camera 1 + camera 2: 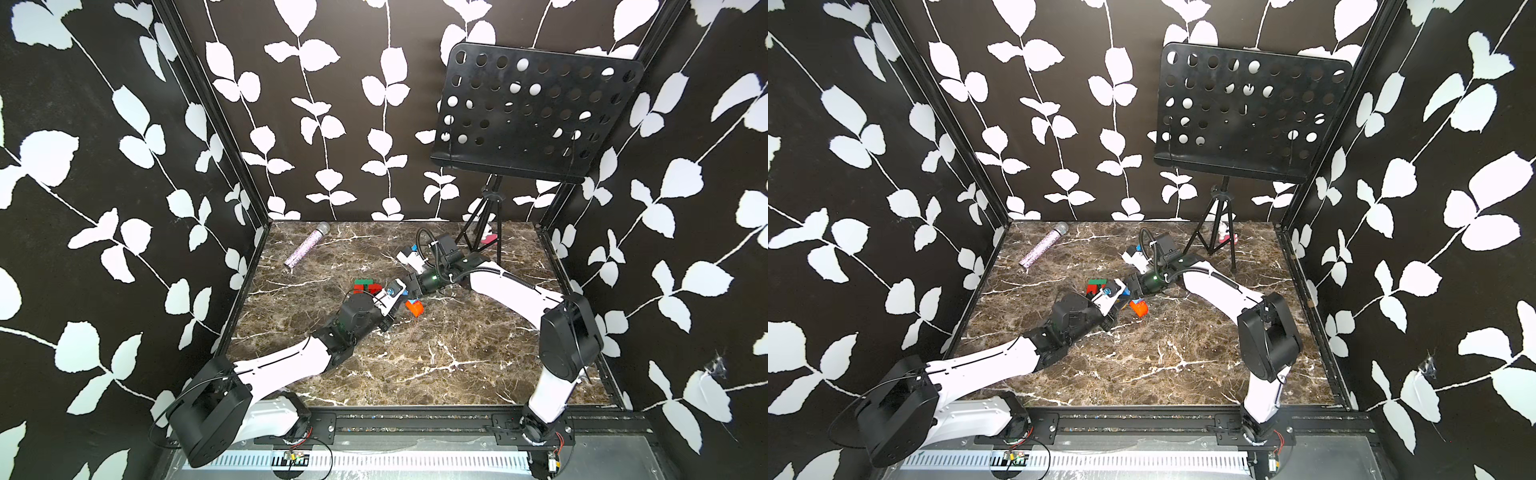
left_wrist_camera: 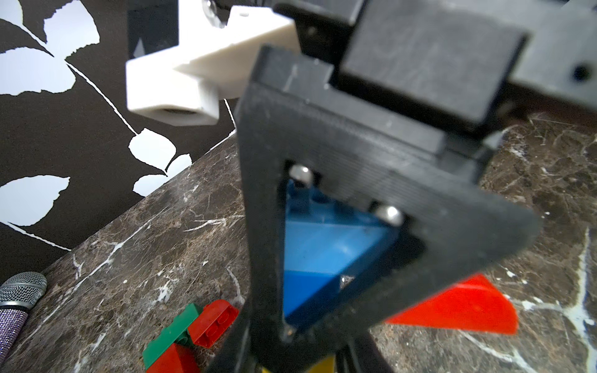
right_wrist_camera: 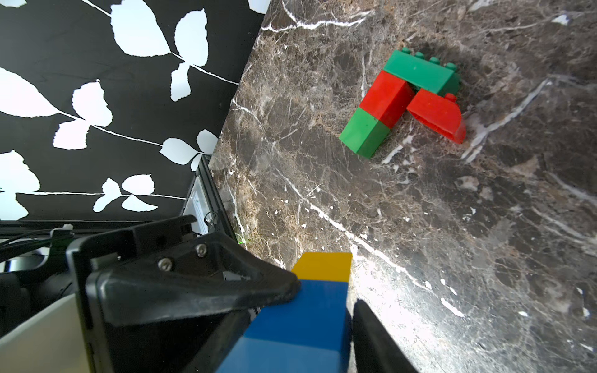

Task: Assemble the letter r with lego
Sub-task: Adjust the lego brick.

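Judging progress at about halfway: two part-builds, no finished r yet.

Near to far:
- One sloped orange brick (image 1: pixel 414 308) lies loose on the bench (image 1: pixel 415 365) at centre, nearest of the lot and unused.
- Just behind it both tools meet on a yellow-blue stack (image 3: pixel 310 306), which appears to be off the bench. The left tool (image 2: pixel 287 365) is clamped on it near the yellow brick (image 3: pixel 323 265) end. The right tool (image 3: pixel 297 348) straddles the blue end. Its fingers (image 3: pixel 371 339) sit close against the brick, but whether they press or stand clear can't be told.
- Slightly farther and to the left, a dark green long brick (image 3: pixel 416 72), a red brick (image 3: pixel 384 100) and a green brick (image 3: pixel 365 135) lie in an L. They look snapped together, bar plus stem. Touching that group is a sloped red brick (image 3: pixel 436 118), probably loose.
- A microphone (image 1: pixel 306 246) lies far left and a music stand (image 1: pixel 536 112) stands far right. Neither is part of the job.

Likely still to do: join the stack to the green-red group, then place the orange and sloped red.

Count: yellow 1, orange 1, red 2, dark green 1, green 1, blue 1 for sure. The blue shows two shades, possibly two bricks, can't tell. That makes seven certain, eight possible. Tools 2.
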{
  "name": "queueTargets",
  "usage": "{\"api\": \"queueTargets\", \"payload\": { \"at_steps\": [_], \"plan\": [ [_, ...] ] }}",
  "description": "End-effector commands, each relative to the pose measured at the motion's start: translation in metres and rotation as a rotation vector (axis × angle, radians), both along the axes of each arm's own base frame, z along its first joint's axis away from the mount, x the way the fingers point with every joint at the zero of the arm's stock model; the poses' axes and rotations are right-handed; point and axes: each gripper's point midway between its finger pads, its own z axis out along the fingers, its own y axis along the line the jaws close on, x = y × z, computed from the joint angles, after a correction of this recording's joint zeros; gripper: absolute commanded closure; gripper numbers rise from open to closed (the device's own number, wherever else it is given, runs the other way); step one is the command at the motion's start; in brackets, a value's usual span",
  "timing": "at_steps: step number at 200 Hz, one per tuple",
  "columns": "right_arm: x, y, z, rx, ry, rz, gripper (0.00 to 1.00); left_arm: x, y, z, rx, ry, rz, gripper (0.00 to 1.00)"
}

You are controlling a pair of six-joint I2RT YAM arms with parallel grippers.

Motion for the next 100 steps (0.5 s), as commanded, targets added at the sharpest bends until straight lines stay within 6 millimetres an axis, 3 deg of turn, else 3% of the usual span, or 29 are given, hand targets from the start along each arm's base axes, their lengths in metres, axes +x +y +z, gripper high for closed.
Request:
{"api": "queueTargets", "payload": {
  "at_steps": [1, 100],
  "plan": [
    [0.009, 0.011, 0.045, 0.114, -0.104, 0.019, 0.47, -0.005, -0.012, 0.013, -0.036, -0.013, -0.052, 0.73],
    [0.032, -0.005, 0.066, 0.105, -0.203, -0.061, 0.35, -0.006, -0.014, 0.005, -0.021, 0.006, -0.061, 0.73]
  ]
}}
